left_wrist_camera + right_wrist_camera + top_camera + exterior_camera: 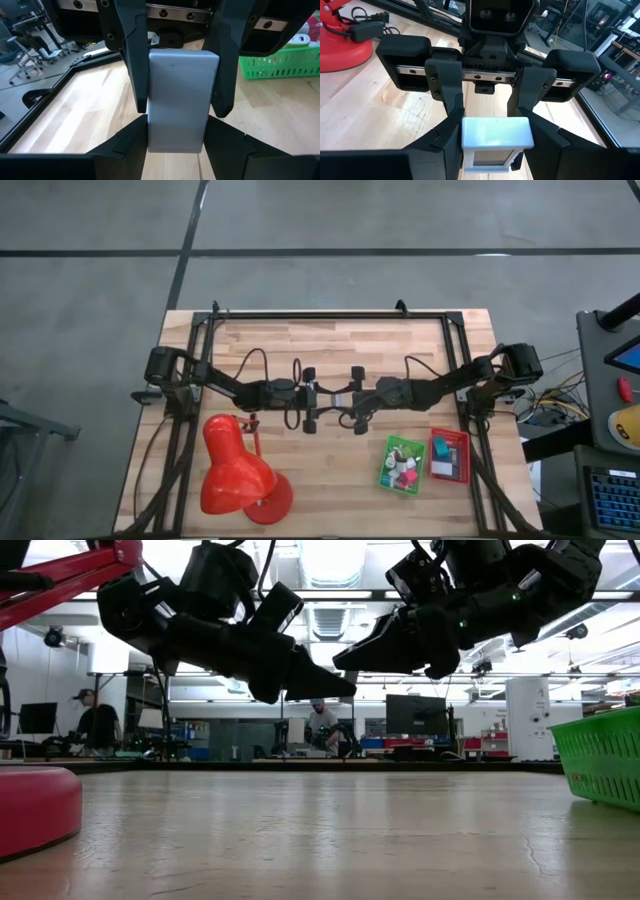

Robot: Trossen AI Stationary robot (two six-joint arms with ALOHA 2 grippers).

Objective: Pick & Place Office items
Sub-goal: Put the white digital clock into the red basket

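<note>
you get even overhead light on the bench (330, 360); in the low view bright ceiling lamps (330, 560) silhouette both arms, and the near wood blurs.

Red lamp (238, 472) — green tray (402, 466), red tray (450, 456) — grey-white block (180, 100)

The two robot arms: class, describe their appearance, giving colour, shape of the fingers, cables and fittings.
Both arms are dark, near black, built of jointed segments. Black cables loop beside the left gripper and the right gripper. Each gripper has two angular black fingers on a metal rail with visible screws. Small green lights glow on one arm in the low view.
</note>
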